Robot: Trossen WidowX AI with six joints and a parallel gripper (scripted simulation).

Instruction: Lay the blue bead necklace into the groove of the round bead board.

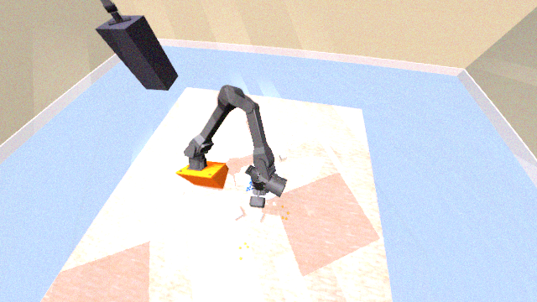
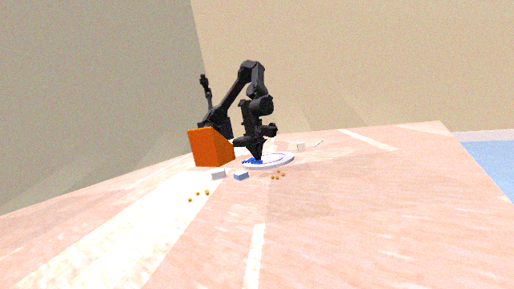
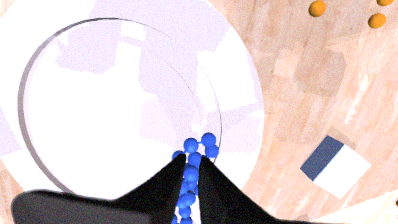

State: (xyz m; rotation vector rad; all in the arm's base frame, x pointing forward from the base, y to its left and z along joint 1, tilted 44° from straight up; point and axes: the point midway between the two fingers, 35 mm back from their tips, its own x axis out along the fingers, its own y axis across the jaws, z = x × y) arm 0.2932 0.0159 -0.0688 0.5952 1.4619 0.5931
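The blue bead necklace (image 1: pixel 249 187) (image 2: pixel 251 161) (image 3: pixel 191 174) lies bunched at one side of the round bead board (image 2: pixel 290 158) (image 3: pixel 245 95). In the wrist view a few of its beads stick out past the fingertips over the board's thin circular groove, and more run back between the fingers. My gripper (image 2: pixel 259 160) (image 3: pixel 192 161) points down at the board and is shut on the necklace, with its tips low at the board's surface. The fingers hide part of the necklace and of the groove. In the top view the board is washed out by glare.
A blue-and-white block (image 2: pixel 241 175) (image 3: pixel 322 157) and a white block (image 2: pixel 218 173) lie near the board. Loose orange beads (image 2: pixel 278 171) (image 3: pixel 317 8) lie in small groups. A small white block (image 2: pixel 301 146) and thin strip (image 2: pixel 318 143) lie behind. The orange arm base (image 1: pixel 205 181) (image 2: pixel 204 148) stands nearby.
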